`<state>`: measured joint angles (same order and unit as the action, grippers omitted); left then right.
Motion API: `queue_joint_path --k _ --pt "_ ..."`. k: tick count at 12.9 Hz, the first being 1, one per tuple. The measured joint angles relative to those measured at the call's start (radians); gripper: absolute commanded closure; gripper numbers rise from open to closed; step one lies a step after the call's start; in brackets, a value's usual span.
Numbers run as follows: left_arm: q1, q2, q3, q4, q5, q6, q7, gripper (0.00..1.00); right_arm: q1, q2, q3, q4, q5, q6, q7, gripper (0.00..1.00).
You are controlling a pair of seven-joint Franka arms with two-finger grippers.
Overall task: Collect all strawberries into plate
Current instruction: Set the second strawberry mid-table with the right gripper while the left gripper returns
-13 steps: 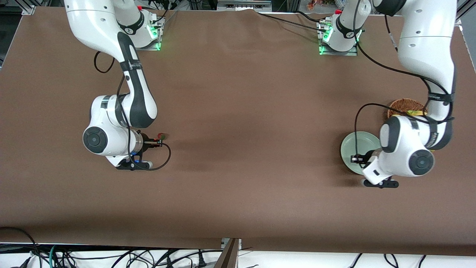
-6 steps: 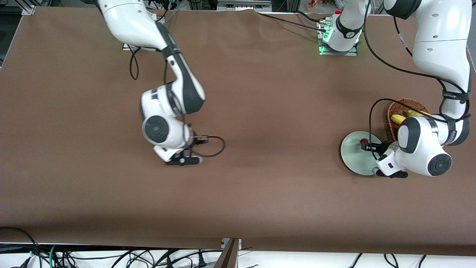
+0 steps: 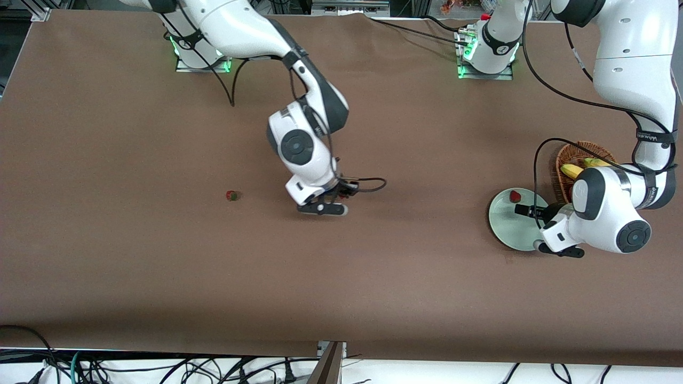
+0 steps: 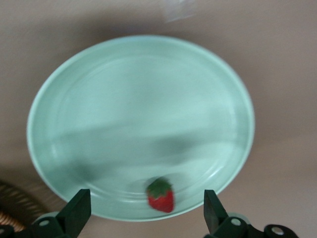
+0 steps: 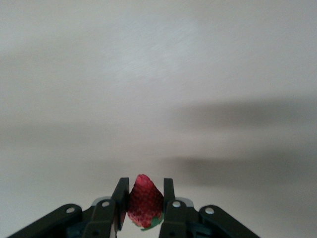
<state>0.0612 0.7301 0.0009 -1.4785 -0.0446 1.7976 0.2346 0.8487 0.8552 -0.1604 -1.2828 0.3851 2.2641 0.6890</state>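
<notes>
1. The right gripper hangs over bare brown table around the middle of its length, its fingers clamped on a strawberry; in the right wrist view the berry sits pinched between the two pads, red tip pointing away from the wrist and a bit of green showing at its base
2. A second strawberry lies loose on the table, well apart from the right gripper and toward the right arm's end
3. The left gripper is over the plate, fingers spread wide and holding nothing
4. A third strawberry lies on the plate near its rim; in the left wrist view it sits between the two spread fingertips and clear of both, green top toward the plate's middle
5. The plate is pale mint green and sits toward the left arm's end of the table; that one berry is all that shows on it
6. A brown wicker basket stands just beside the plate, farther from the front camera, and holds yellow fruit; the left arm covers much of it
</notes>
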Motion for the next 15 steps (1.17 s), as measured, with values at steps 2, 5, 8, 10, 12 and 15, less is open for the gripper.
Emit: queue_joint_path --k 2,5,8,10,12,15 --pt "-0.049 0.0 -0.017 0.021 -0.001 0.004 -0.016 0.0 0.041 0.066 0.002 0.062 0.0 0.049 0.114 0.67" --pt "-0.174 0.0 -0.019 0.051 -0.001 0.005 -0.183 0.0 0.091 0.143 0.003 0.099 0.0 0.167 0.277 0.59" --pt "-0.226 0.001 -0.018 0.054 -0.018 0.005 -0.287 0.0 0.096 0.173 0.026 0.111 0.0 0.288 0.394 0.46" --pt "-0.23 0.003 -0.018 0.052 -0.058 0.004 -0.297 0.0 0.095 0.175 0.037 0.114 0.002 0.327 0.451 0.23" --pt "-0.249 0.004 -0.019 0.046 -0.073 0.003 -0.339 0.0 0.086 0.174 0.038 0.122 0.004 0.322 0.469 0.16" --pt "-0.313 0.006 -0.022 0.044 -0.074 0.003 -0.385 0.0 0.04 0.158 0.037 0.15 0.003 0.189 0.413 0.16"
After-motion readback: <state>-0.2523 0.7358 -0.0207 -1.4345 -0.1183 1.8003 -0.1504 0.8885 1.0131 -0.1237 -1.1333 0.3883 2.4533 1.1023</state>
